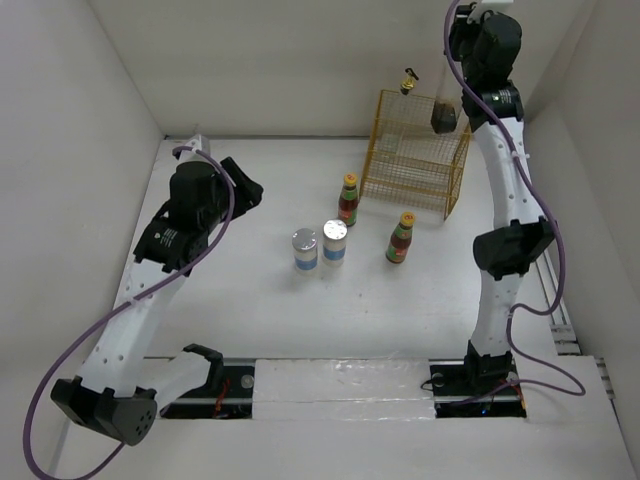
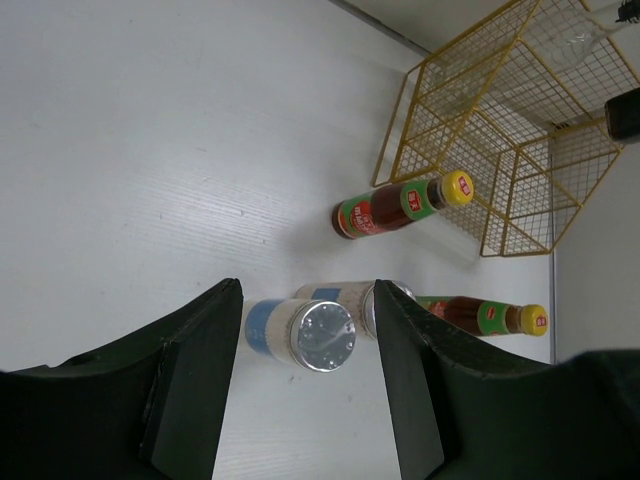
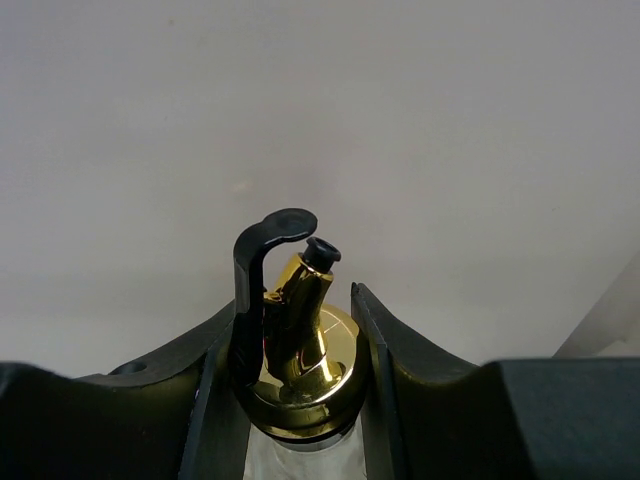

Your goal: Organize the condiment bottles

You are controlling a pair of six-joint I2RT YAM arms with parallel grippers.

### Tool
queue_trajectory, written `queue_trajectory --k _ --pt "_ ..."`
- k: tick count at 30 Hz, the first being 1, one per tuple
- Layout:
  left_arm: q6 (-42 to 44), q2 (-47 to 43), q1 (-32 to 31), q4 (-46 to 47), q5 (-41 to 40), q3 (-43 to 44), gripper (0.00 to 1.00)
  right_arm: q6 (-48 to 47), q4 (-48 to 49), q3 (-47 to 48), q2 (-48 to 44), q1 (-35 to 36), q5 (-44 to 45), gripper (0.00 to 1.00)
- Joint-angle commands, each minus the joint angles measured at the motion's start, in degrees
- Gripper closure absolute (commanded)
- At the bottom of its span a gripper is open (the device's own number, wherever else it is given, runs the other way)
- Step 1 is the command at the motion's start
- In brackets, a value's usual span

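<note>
My right gripper (image 3: pixel 295 305) is shut on the gold-spouted top of a clear glass bottle (image 3: pixel 305 345). In the top view it holds that bottle (image 1: pixel 409 88) high over the back of the yellow wire rack (image 1: pixel 415 150). On the table stand two red bottles with yellow caps (image 1: pixel 348 200) (image 1: pixel 401 240) and two white blue-banded cylinders with silver lids (image 1: pixel 305 250) (image 1: pixel 334 243). My left gripper (image 1: pixel 248 188) hangs open to the left of them, holding nothing. Its wrist view frames the nearer cylinder (image 2: pixel 310 333) between the fingers (image 2: pixel 200 350), well beyond them.
The rack (image 2: pixel 500 130) stands at the back right near the wall corner. White walls close in the table on the left, back and right. The right arm (image 1: pixel 510 200) rises along the right side.
</note>
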Motion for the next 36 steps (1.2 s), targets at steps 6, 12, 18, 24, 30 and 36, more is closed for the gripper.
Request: queue_trajectory --k 6,12,18,24,30,36 --pt "0.19 -0.09 0.32 0.48 0.26 0.95 0.49 0.8 14.45 4.83 0.6 0.32 5.05 1.0" --pt "0.19 0.43 0.32 0.48 0.26 0.95 0.49 1.86 19.37 6.4 3.94 0.32 7.08 1.0" --pt "0.19 0.96 0.32 -0.05 0.26 1.48 0.49 3.7 22.71 6.5 5.27 0.32 9.89 1.0" --pt "0.19 0.96 0.85 -0.05 0.26 1.48 0.49 5.55 26.84 5.18 6.32 0.32 13.4 1.0" --pt "0.19 1.49 0.85 -0.58 -0.27 2.01 0.49 6.07 29.13 7.02 8.69 0.32 16.31 1.0" --pt "0.19 2.02 0.85 -0.58 -0.8 2.01 0.49 6.07 29.13 -4.46 5.01 0.93 16.83 1.0"
